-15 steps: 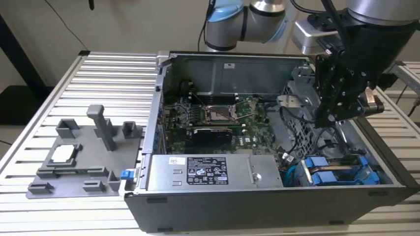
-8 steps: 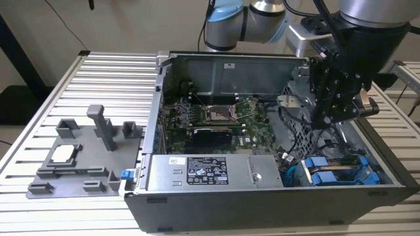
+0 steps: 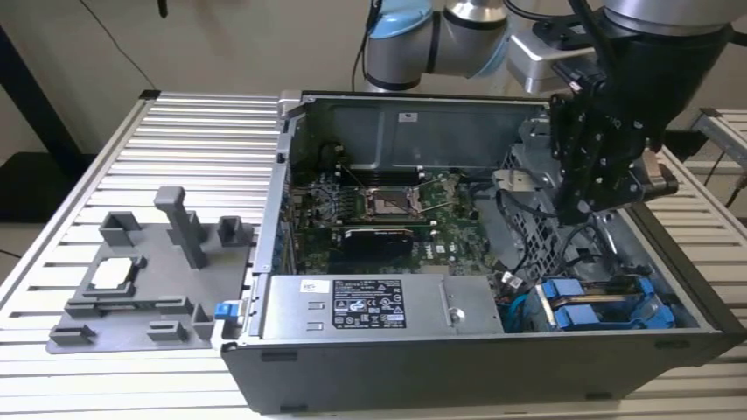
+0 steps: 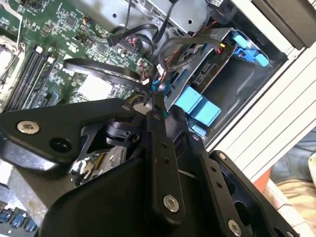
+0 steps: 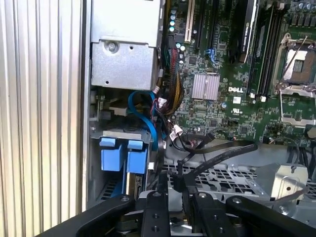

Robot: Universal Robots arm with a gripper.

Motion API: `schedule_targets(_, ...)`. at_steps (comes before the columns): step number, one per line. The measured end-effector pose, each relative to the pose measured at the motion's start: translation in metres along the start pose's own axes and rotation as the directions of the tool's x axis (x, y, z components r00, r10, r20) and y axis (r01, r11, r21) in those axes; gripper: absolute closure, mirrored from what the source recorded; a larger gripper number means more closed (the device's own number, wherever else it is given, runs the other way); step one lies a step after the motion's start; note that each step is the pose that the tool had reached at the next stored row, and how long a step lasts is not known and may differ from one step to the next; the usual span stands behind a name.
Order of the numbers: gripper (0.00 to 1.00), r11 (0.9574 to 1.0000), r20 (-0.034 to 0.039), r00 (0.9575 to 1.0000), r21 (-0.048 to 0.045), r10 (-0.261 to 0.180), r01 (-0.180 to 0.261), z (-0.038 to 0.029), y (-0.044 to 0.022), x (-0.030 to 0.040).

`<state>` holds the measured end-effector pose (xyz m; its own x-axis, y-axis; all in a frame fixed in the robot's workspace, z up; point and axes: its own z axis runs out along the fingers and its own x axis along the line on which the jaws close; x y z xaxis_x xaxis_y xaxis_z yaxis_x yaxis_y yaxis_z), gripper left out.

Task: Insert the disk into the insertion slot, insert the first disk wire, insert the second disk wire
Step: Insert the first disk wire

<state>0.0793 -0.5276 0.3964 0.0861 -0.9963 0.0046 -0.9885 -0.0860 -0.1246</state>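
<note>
The single arm's black two-finger tool (image 3: 580,213) hangs inside the open dark-grey computer case (image 3: 467,367), which stands on the slatted aluminium bench (image 3: 175,157). The tool is over the perforated grey sheet-metal drive cage (image 5: 232,177) on the exterior view's right. In both wrist views the fingers (image 4: 157,129) are drawn together. As far as those close views allow, they pinch a thin black flat disk wire (image 5: 217,155) that arches from the tips toward the green motherboard (image 3: 386,210). The disk (image 3: 601,313), a flat silver hard drive clipped in a bright blue plastic carrier frame, lies seated in the narrow rectangular insertion slot (image 4: 237,86) of the cage. It is at the case corner nearest the exterior camera. A second blue-framed carrier (image 3: 566,289) sits just beside it. From the tool, the disk lies lower and toward the near case wall, with the cage top between them. The long axis of the disk runs along the exterior view's left-right line. Its blue tab end faces the exterior view's left, toward the grey power-supply box with a white sticker (image 3: 373,306). That tab end is judged to be the face that accepts the wires, and a bright blue wire (image 5: 143,106) loops close to it. The insertion step is judged complete and the wire work to be in hand. A grey plastic fixture plate (image 3: 152,280) lies well apart, on the exterior view's left.
</note>
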Motion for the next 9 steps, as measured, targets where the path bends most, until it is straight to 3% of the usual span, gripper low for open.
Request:
schedule_targets(4,0.73,0.9999,-0.0124,0.9999,0.0098,-0.009,0.009,0.0022,0.0038,-0.0042)
schedule_targets(9,0.73,0.9996,-0.0212,0.9996,0.0185,-0.021,0.021,0.0072,0.0073,-0.0085)
